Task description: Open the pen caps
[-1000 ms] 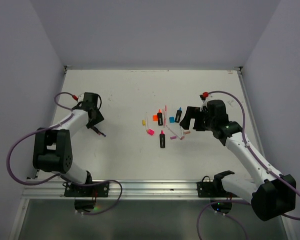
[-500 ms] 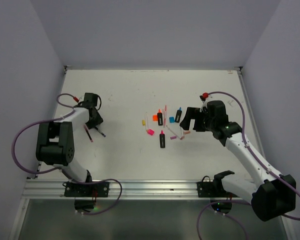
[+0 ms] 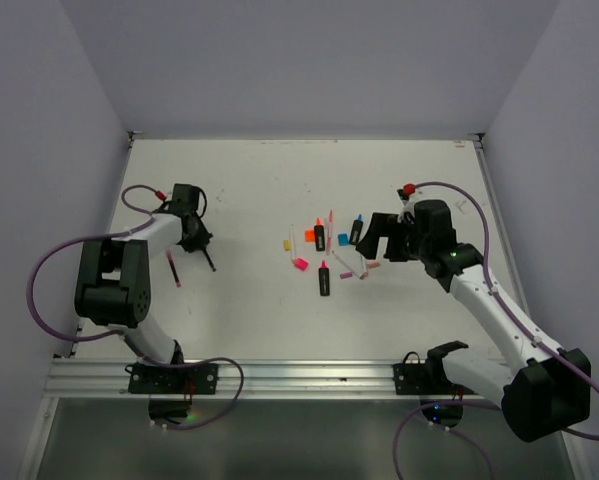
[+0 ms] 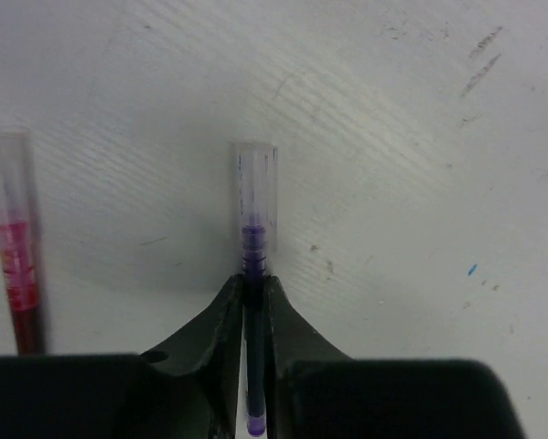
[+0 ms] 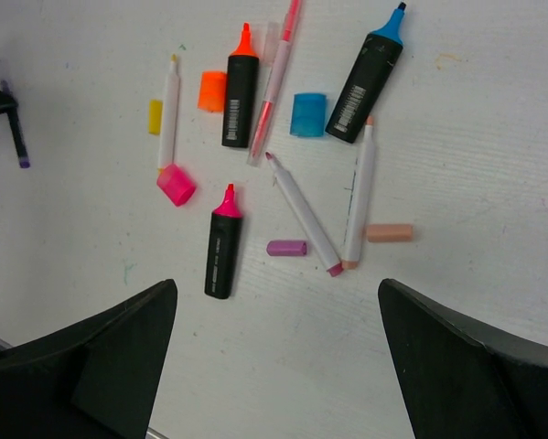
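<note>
The table looks like matt white board, kinda scuffed, with streaky grain, dark scratches and tiny ink specks. The purple pen wears a clear cap of smooth see-through plastic, same stuff as on the red pen, and the left gripper has dull black plastic fingers. The highlighters are smooth black plastic with a faint sheen, while the loose orange cap, blue cap and pink cap are opaque solid-coloured plastic.

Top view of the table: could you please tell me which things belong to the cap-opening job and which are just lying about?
Job:
- purple pen clamped in the left gripper, clear cap on
- red pen beside it
- black highlighters and loose caps mid-table

Lying about:
- purple cables
- rail at the near edge
</note>
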Available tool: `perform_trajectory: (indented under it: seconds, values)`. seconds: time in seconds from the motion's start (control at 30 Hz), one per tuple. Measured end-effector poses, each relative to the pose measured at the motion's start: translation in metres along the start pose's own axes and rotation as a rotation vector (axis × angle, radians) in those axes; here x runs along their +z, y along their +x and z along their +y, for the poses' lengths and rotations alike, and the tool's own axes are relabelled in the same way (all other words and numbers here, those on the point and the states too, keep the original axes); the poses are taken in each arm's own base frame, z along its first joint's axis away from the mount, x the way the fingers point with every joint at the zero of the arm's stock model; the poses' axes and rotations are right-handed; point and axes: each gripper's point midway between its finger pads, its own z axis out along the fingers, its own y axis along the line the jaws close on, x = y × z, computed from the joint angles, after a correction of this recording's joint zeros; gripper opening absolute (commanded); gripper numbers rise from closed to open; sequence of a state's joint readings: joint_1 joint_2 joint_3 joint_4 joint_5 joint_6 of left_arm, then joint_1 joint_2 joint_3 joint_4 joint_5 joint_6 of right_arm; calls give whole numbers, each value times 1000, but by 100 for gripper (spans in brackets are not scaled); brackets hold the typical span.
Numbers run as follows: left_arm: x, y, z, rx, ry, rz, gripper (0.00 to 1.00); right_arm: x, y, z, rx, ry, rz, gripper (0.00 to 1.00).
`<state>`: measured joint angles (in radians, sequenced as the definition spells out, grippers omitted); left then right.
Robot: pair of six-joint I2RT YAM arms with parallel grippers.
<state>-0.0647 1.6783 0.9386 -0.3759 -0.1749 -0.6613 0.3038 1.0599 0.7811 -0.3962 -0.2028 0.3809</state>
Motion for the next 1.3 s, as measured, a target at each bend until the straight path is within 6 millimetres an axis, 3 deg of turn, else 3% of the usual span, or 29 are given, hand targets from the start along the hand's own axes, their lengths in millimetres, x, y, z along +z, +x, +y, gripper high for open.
perform_trajectory:
  seconds: [0.07, 0.3, 0.43, 0.53, 0.73, 0.83, 1.07, 1.3]
  values:
    - [-1, 4, -10, 12, 32, 2, 1, 0, -2, 5, -3, -28, -3, 95]
    - [-9, 31, -59, 87, 161, 25, 0, 2, -5, 27, -29, -133, -8, 95]
    - [-23, 58, -84, 112, 268, 67, 0, 4, 1, 54, -81, -217, -1, 95]
    - [-46, 73, -105, 109, 378, 82, 0, 7, 9, 78, -128, -281, 14, 95]
    - [-116, 63, -159, 88, 674, -14, 0, 19, 20, 118, -155, -386, 30, 94]
    - [-148, 61, -177, 81, 797, -59, 0, 25, 24, 136, -167, -427, 41, 93]
    - [-204, 73, -195, 88, 1005, -122, 0, 32, 18, 175, -180, -519, 9, 89]
    - [-243, 80, -200, 104, 1151, -185, 0, 40, 18, 192, -180, -552, 6, 78]
